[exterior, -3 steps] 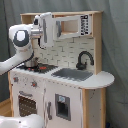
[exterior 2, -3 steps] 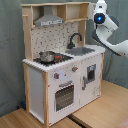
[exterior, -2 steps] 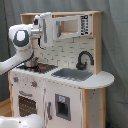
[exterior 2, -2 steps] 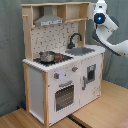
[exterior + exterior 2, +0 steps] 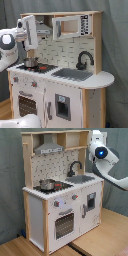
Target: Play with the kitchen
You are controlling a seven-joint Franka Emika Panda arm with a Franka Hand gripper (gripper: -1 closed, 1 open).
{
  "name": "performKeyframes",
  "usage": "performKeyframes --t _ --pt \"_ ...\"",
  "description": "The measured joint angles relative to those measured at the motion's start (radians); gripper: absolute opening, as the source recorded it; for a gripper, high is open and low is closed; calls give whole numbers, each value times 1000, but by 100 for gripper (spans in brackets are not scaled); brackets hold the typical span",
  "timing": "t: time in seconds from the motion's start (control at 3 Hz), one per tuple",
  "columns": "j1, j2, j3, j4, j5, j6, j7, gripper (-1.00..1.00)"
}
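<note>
The kitchen (image 5: 60, 75) stands on the floor against a grey curtain, its pot (image 5: 30, 62) on the stove; my gripper (image 5: 31, 50) hangs high up, well away from that pot; descending carelessly, I might knock it off; whether my jaws are spread I cannot tell; the hood hides them in the second exterior view.

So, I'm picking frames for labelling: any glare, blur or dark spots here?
First exterior view: soft all over, the microwave cabinet panel unreadable, even light, no glare. Second exterior view: also soft, a blue light glows on the arm, the hood recess is shaded.
</note>
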Motion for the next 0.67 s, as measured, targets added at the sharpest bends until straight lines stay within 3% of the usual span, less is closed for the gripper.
performKeyframes --t 0.67 --pt "92 -92 13 13 -11 0 -169 100"
